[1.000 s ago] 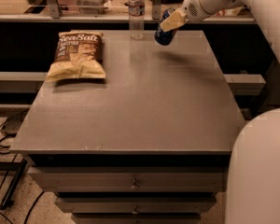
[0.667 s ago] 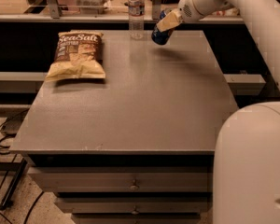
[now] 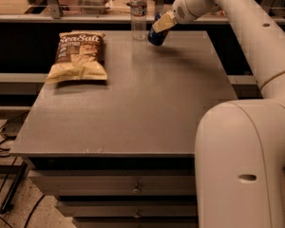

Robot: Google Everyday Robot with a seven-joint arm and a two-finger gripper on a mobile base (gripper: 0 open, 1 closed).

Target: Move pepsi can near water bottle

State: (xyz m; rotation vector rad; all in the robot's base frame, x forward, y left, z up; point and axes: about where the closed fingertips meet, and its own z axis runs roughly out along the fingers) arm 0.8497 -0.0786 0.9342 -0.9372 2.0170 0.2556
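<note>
The pepsi can (image 3: 156,36) is dark blue and tilted, at the far edge of the grey table (image 3: 133,103). My gripper (image 3: 160,26) is opening at the pepsi can, its tan fingers (image 3: 163,22) still around the can's upper part. The can's base is at or just above the tabletop. The water bottle (image 3: 138,14) stands upright just left of the can, clear with a pale label band, a small gap between them.
A Sea Salt chip bag (image 3: 78,56) lies flat on the table's far left. My white arm (image 3: 247,37) reaches in from the right and its bulky base (image 3: 242,165) fills the lower right. Drawers (image 3: 133,189) sit under the tabletop.
My gripper has carried the pepsi can leftward, closer to the water bottle. The bottle and chip bag have not moved.
</note>
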